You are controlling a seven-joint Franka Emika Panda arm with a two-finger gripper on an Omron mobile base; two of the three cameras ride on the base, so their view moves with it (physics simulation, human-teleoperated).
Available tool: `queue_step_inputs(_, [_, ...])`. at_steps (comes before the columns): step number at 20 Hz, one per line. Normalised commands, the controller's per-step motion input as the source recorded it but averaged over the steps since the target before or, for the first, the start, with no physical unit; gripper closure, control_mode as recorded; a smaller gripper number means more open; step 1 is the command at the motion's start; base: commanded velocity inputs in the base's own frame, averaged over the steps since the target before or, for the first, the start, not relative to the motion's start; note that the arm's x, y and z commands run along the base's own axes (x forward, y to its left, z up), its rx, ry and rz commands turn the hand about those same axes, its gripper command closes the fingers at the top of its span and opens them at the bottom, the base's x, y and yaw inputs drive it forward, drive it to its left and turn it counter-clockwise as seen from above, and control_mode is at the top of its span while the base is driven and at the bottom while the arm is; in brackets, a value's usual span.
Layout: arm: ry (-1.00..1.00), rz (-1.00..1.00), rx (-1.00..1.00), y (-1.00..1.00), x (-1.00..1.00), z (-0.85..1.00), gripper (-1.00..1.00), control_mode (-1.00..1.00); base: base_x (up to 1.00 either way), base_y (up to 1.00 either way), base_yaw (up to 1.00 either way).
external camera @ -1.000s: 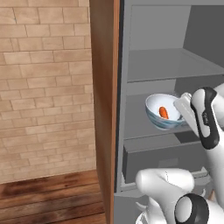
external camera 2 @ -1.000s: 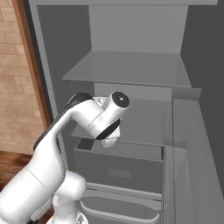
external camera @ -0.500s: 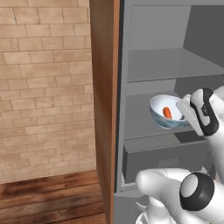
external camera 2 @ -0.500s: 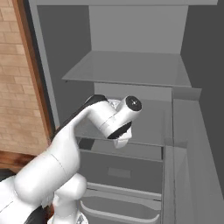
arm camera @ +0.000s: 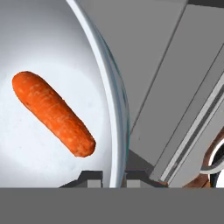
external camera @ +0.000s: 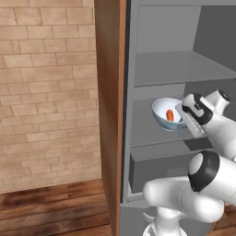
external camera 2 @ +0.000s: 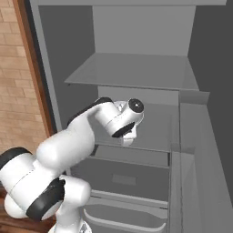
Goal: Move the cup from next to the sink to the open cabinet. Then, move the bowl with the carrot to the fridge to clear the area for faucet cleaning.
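Unlabelled bowl (external camera: 164, 114), carrot (arm camera: 52, 113) inside

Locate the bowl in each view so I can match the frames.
Left base view: the bowl sits right of centre over the fridge's middle shelf, the carrot inside, the gripper at its right rim.
Right base view: I can't make the bowl out; the arm covers that spot.
Hand view: the bowl fills the left, its rim pinched between the fingertips.
Shared landmark: the middle shelf.
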Motion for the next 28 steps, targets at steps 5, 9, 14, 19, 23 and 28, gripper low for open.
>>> queue_step_inputs(5, [0.04, -0.08, -0.01, -0.02, 0.73, -0.34, 1.00, -1.00, 0.00, 0.00, 0.00])
queue_step_inputs(9, [0.05, -0.07, -0.01, -0.04, 0.61, -0.44, 1.00, -1.00, 0.00, 0.00, 0.00])
queue_step_inputs(14, [0.00, -0.06, 0.00, -0.01, 0.73, -0.23, 1.00, -1.00, 0.00, 0.00, 0.00])
queue_step_inputs(19, [0.01, -0.02, 0.00, 0.00, 0.31, -0.06, -1.00, -1.00, 0.00, 0.00, 0.00])
queue_step_inputs(23, [-0.04, -0.01, 0.00, 0.00, -0.37, 0.00, -1.00, -1.00, 0.00, 0.00, 0.00])
queue_step_inputs(28, [-0.21, -0.10, 0.00, -0.15, -1.00, 0.31, -1.00, -1.00, 0.00, 0.00, 0.00])
